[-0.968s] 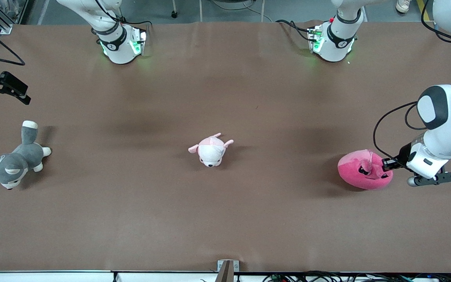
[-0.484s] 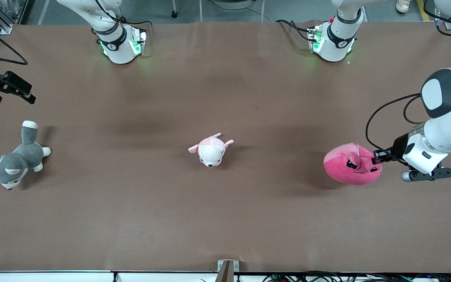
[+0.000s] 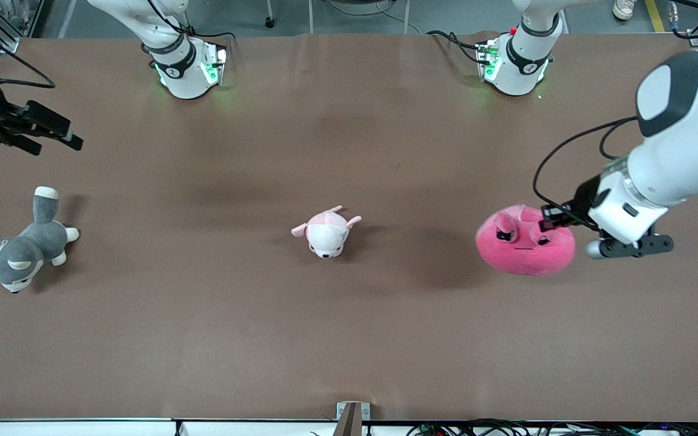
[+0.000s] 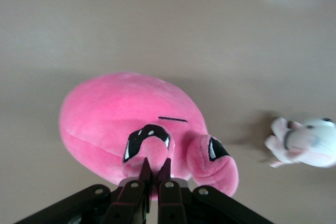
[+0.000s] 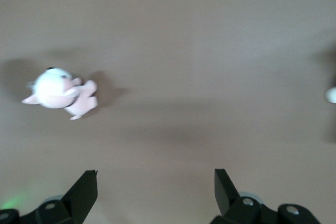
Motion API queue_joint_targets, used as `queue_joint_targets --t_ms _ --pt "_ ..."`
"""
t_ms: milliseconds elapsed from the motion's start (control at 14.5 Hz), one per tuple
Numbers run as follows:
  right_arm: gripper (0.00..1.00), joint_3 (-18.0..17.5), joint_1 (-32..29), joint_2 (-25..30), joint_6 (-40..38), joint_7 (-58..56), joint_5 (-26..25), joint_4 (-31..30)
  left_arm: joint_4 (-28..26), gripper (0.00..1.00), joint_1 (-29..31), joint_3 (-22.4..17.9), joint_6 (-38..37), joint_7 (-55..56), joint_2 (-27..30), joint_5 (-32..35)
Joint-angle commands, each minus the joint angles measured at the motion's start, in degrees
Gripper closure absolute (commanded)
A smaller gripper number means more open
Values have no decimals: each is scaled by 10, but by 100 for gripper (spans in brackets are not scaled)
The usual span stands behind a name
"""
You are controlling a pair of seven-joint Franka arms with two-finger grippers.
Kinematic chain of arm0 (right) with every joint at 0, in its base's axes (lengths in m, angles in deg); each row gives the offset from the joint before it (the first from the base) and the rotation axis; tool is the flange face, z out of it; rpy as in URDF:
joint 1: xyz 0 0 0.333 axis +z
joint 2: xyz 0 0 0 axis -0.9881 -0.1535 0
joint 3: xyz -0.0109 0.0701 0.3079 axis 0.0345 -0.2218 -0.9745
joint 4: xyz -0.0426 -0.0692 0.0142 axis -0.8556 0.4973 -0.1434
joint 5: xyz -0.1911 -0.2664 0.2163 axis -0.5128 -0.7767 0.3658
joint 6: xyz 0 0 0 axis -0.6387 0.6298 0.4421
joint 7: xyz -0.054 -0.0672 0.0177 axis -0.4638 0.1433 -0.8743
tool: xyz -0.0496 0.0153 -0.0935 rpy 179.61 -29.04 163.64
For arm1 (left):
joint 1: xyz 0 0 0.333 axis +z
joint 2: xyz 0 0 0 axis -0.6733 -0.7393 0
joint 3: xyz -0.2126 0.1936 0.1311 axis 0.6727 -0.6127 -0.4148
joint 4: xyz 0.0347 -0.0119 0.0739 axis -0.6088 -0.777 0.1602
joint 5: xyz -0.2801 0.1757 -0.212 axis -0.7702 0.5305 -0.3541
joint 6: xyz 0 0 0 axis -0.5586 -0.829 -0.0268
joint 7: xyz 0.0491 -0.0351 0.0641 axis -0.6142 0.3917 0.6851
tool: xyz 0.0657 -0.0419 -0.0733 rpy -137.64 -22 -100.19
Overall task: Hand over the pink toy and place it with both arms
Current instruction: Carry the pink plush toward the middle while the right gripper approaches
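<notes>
The pink toy point(image 3: 521, 243), a hot-pink blob plush with angry black eyes, hangs above the table toward the left arm's end. My left gripper point(image 3: 548, 221) is shut on one of its small ears. In the left wrist view the toy point(image 4: 121, 119) fills the middle, and my left gripper point(image 4: 155, 169) pinches pink plush between its closed fingers. My right gripper point(image 3: 67, 137) is open and empty over the right arm's end of the table. In the right wrist view its fingertips point(image 5: 86, 184) stand wide apart around the gripper's centre point(image 5: 155, 182).
A small pale pink-and-white plush point(image 3: 326, 232) lies at the table's middle; it also shows in the left wrist view point(image 4: 307, 142) and the right wrist view point(image 5: 59, 93). A grey-and-white plush animal point(image 3: 19, 248) lies at the right arm's end.
My left gripper has lifted the pink toy off the table and carried it toward the table's middle. My right gripper has moved a little toward the middle too.
</notes>
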Motion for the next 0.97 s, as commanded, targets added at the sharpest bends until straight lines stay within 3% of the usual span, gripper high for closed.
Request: queue_joint_targets --t_ms 0,138,346,622,899 --pt "7 0 23 -19 -3 7 87 8 26 100 1 52 -21 42 -1 -3" --pt "8 -1 39 -31 1 7 143 8 49 100 -6 91 -20 66 -6 -2" --pt "24 -1 44 -53 -5 8 236 8 58 100 -63 95 -20 159 -6 -5" --pt "29 -1 88 -67 2 11 268 8 101 100 -150 93 -11 317 -22 -5" --pt "31 -1 130 -75 46 72 305 9 102 100 -208 91 67 440 -27 -5"
